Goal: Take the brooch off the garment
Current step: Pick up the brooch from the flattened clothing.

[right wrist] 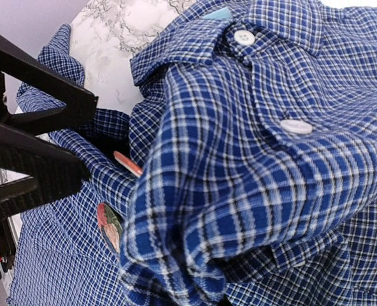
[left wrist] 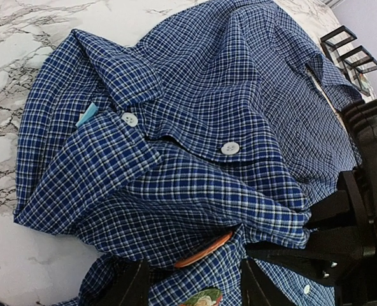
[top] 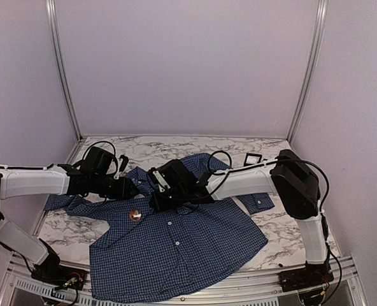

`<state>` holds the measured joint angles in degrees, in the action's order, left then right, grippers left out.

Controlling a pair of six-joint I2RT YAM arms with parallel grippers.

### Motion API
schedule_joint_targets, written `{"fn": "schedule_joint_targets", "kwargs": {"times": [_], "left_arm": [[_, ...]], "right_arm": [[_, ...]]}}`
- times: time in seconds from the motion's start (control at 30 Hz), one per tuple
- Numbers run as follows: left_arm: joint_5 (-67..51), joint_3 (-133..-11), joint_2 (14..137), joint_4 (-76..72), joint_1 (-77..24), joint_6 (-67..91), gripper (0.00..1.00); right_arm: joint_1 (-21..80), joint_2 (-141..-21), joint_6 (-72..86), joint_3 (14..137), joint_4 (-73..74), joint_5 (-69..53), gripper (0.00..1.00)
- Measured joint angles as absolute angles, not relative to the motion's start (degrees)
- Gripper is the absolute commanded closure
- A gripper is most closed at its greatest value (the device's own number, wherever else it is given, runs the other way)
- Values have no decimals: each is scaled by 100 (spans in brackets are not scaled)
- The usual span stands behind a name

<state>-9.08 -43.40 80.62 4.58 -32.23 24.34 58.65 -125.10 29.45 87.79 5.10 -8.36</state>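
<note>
Marble worktop (top: 61,229), white veined with grey, carries everything we see. At the far left the white left arm (top: 29,182) reaches in toward the middle. Its left jaws stand half open, low over the dark blue small-checked button-up shirt (top: 176,248). In the left wrist view the two dark fingers (left wrist: 132,287) sit well apart at the bottom edge, with nothing pinched between them.

Between those fingers we see a thin orange curved strip (left wrist: 204,250) peeking from under a fold. Just below it is the round brooch with a red and green face (left wrist: 202,298), on the shirt front. From above, the brooch shows as a small reddish disc on the chest, beside the button line and a little toward the arm bases from both sets of jaws.

A little further right, the right jaws meet the shirt near its collar. In the right wrist view a bunched fold of checked cloth rises close to the lens and hides their fingers. In the left wrist view a black finger (left wrist: 284,254) runs in under that fold, so we read the right jaws as closed on the shirt.

Small white buttons (left wrist: 230,148) and a pale blue tag (left wrist: 86,115) sit by the collar. The shirt lies spread across the middle of the worktop. Further right a black wire frame (top: 254,159) stands apart from the cloth, and the white right arm (top: 252,177) comes in from that side.
</note>
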Motion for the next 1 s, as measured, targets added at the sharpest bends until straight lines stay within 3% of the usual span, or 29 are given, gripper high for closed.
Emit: {"fn": "schedule_joint_targets", "kwargs": {"times": [0.47,0.83,1.0], "left_arm": [[-1271,-4783,8805,591,-3129,1870,63],[-1723,-4816,9013,593,-3120,1782,77],[-1776,-4816,9017,600,-3100,1791,88]], "right_arm": [[5863,-12470,2821,8715,340,-878,94],[5857,-12470,2790,8715,342,-878,95],[5850,-12470,2777,8715,342,-878,95]]}}
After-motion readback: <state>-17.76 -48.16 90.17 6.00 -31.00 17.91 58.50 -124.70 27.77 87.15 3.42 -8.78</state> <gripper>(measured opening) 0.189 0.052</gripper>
